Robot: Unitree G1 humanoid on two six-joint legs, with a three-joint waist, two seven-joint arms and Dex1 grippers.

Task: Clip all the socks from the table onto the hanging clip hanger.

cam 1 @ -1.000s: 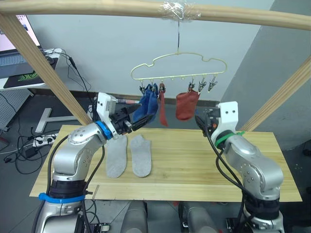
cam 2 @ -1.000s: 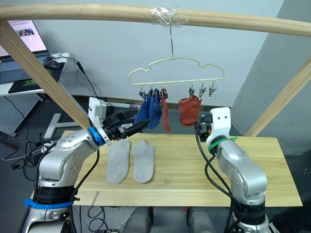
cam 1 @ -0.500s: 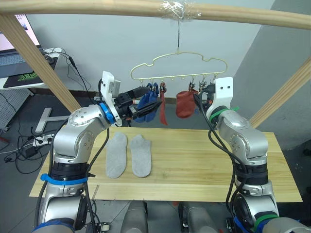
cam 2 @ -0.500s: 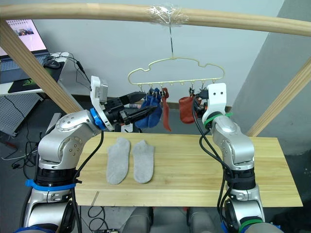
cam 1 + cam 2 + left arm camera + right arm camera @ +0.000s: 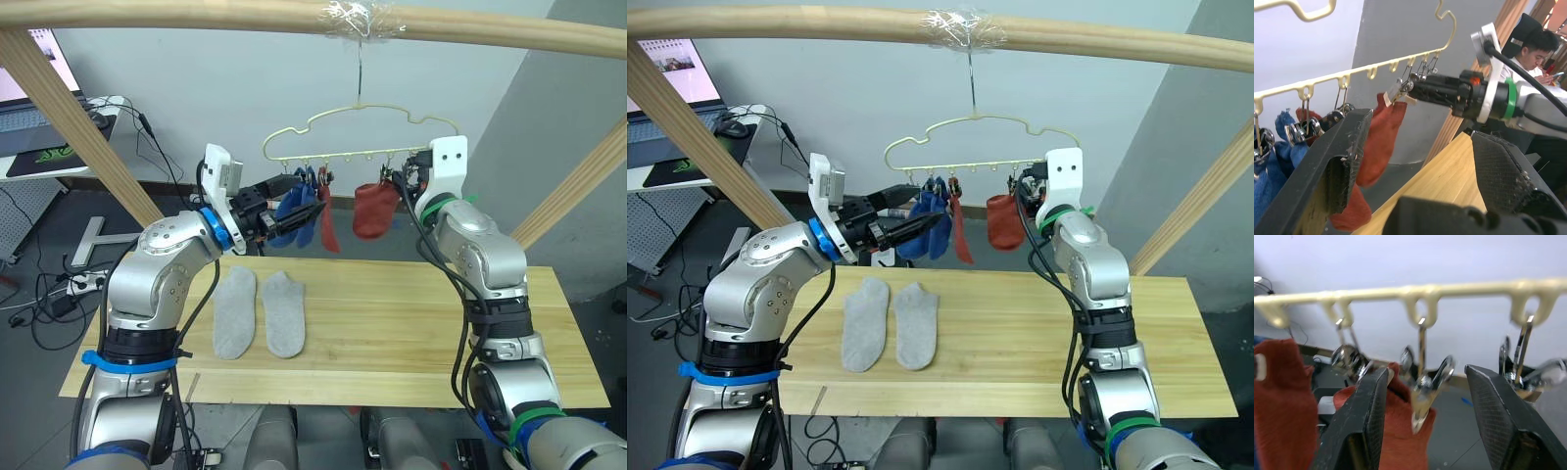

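At upper centre, the right gripper (image 5: 1422, 396), fingers spread, brackets a clip on the clip hanger (image 5: 364, 119) above a rust-red sock (image 5: 372, 210). Left gripper (image 5: 926, 223) spread by blue socks (image 5: 299, 208). Grey socks (image 5: 260, 311) wait on the desk (image 5: 411, 323); next, pinch a clip.

Socks: two light grey (image 5: 260, 311), flat on table (image 5: 411, 323); two blue (image 5: 299, 208) and two rust-red (image 5: 375, 210), clipped on one clip hanger (image 5: 362, 137). Six total.
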